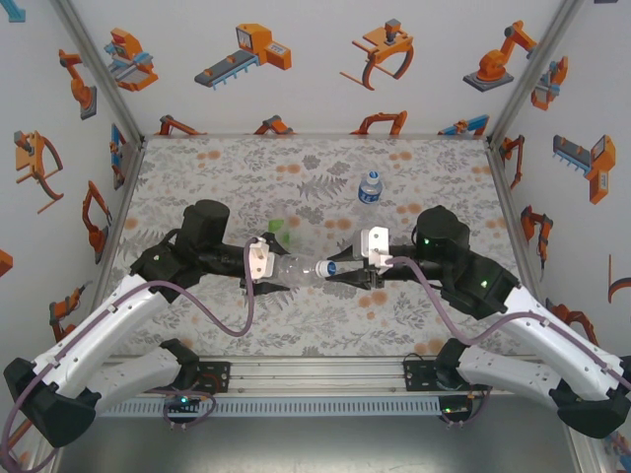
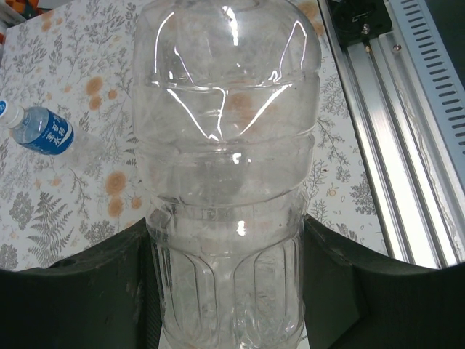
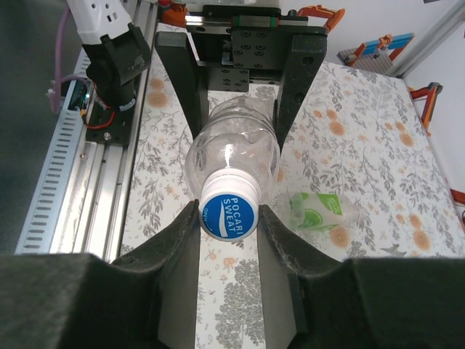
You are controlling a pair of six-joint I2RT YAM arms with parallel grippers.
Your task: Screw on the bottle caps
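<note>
A plain clear bottle (image 1: 296, 268) (image 2: 225, 182) (image 3: 234, 142) hangs tilted above the floral mat, between the two arms. My left gripper (image 1: 268, 268) (image 2: 227, 291) is shut on its body, with one dark finger on each side. On the bottle's mouth sits a white cap (image 1: 324, 269) (image 3: 230, 209) with a blue printed top. My right gripper (image 1: 337, 273) (image 3: 229, 218) is shut on this cap, its fingers pressing the cap's rim from both sides. A green-tinted bottle (image 1: 279, 233) (image 3: 316, 211) lies on the mat. A blue-labelled bottle (image 1: 370, 187) (image 2: 43, 132) with a white cap lies further back.
The floral mat (image 1: 227, 177) covers the table. An aluminium rail (image 1: 315, 372) (image 2: 407, 145) (image 3: 94, 189) runs along the near edge by the arm bases. Walls with robot stickers (image 1: 89, 89) close in the left, back and right.
</note>
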